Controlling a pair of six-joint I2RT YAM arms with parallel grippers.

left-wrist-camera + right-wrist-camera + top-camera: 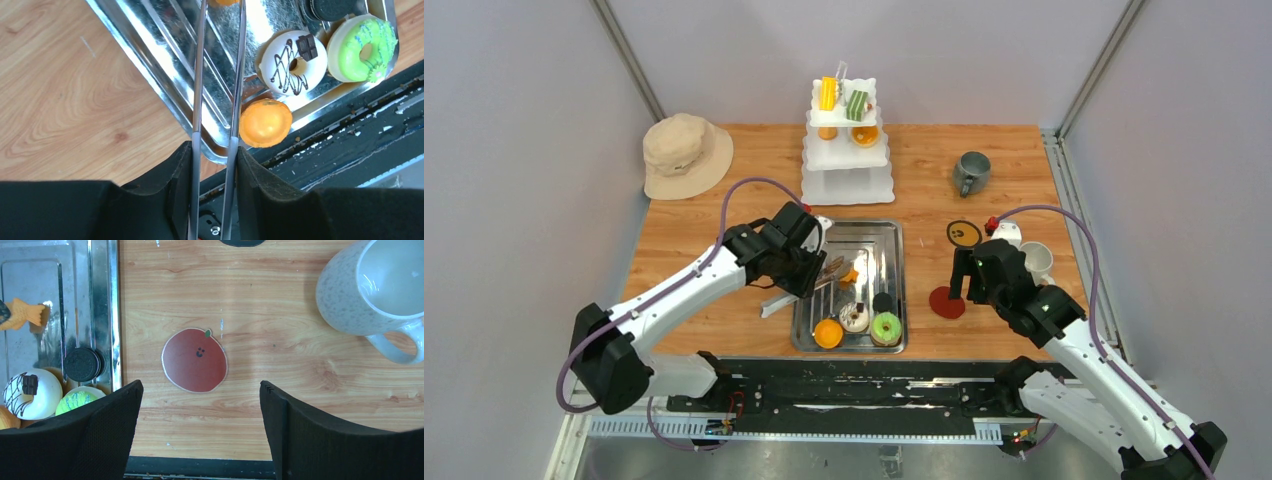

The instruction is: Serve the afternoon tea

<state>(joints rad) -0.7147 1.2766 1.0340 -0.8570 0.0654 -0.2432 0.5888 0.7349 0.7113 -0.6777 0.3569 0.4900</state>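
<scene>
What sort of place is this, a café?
Probably a robot test cell, not a café: plain walls around one wooden table, two robot arms at its edge, toy donuts on a steel tray.

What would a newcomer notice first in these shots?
The left tool pinches metal tongs over the steel tray at front centre, with a green donut at the tray's near end. Behind it stands a white tiered stand with a yellow and a green-striped cake on top. On the right, the open right tool hangs above a red smiley coaster, with a white mug beside it.
</scene>
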